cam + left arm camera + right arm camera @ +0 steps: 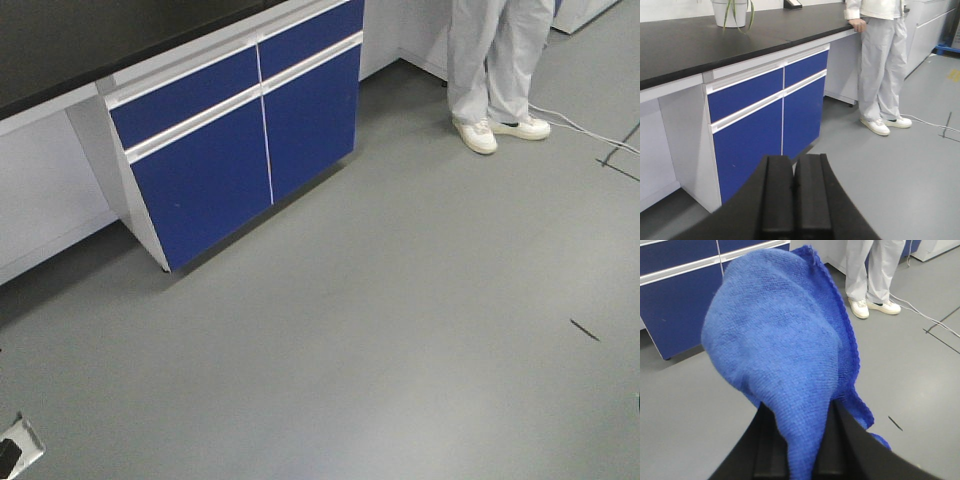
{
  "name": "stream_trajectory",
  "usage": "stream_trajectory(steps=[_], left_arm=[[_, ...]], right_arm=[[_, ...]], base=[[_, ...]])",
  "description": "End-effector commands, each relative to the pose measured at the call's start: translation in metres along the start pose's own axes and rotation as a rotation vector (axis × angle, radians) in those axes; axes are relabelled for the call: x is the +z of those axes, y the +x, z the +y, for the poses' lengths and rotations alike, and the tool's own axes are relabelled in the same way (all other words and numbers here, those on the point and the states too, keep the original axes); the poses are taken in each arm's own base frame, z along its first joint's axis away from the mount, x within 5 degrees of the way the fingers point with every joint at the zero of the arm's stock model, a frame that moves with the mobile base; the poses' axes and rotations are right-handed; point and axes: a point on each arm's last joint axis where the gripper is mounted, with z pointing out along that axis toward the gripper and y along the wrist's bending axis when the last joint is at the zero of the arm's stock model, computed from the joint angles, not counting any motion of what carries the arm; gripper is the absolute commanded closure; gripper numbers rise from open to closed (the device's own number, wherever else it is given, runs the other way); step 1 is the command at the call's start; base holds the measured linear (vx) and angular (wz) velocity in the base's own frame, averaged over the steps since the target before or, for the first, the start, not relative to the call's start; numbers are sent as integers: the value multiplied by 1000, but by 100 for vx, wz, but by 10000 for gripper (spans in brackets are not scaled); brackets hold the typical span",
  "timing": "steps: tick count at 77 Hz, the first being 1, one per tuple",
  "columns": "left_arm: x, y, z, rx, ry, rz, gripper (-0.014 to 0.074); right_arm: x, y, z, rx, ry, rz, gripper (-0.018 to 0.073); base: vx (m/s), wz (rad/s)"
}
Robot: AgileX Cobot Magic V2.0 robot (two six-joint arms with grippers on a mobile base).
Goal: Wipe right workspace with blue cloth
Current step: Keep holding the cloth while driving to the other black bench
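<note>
Right now, clamping the right fingers (760, 452) on the bunched near end of the blue cloth (780, 340), and letting the rest spread out beyond the fingertips across most of the right wrist view. Holding it over the grey floor (400, 330), apart from any surface, with the black countertop surface (690, 45) lying to the far left above the blue cabinet (230, 150). Keeping the left fingers (777, 200) pressed together on nothing, pointing toward that cabinet.

Probably risking a few things from here:
- Masking the right wrist camera with loose cloth, and so misjudging the approach to the surface.
- Pinching only a narrow bunch, and so possibly losing the cloth under wiping drag.
- Trailing the free corner at the near right, and catching it on the counter edge.
- Working near a person (880, 65) standing at the far right end of the surface with a hand resting on it, and so courting contact on a wide sweep.
</note>
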Motion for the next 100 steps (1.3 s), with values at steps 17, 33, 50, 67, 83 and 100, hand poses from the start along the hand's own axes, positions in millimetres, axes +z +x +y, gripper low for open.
stream_trajectory(steps=[17,33,50,67,83,100], left_arm=[[-3,-15,-1,-2,8,-106,603],[-3,-15,-1,-2,8,-106,603],[-3,-15,-1,-2,8,-106,603],[-3,-15,-1,-2,8,-106,603],[-3,-15,-1,-2,8,-106,603],[-3,-15,-1,-2,8,-106,603]], right_arm=[[-5,-13,-2,-10,16,-96,564],[-5,-13,-2,-10,16,-95,564],[-5,-13,-2,-10,16,-95,564],[-5,-13,-2,-11,17,-95,564],[-5,-13,-2,-11,17,-95,564],[-5,-13,-2,-11,17,-95,564]], base=[[42,15],[39,31],[34,58],[29,80],[26,81],[24,61]])
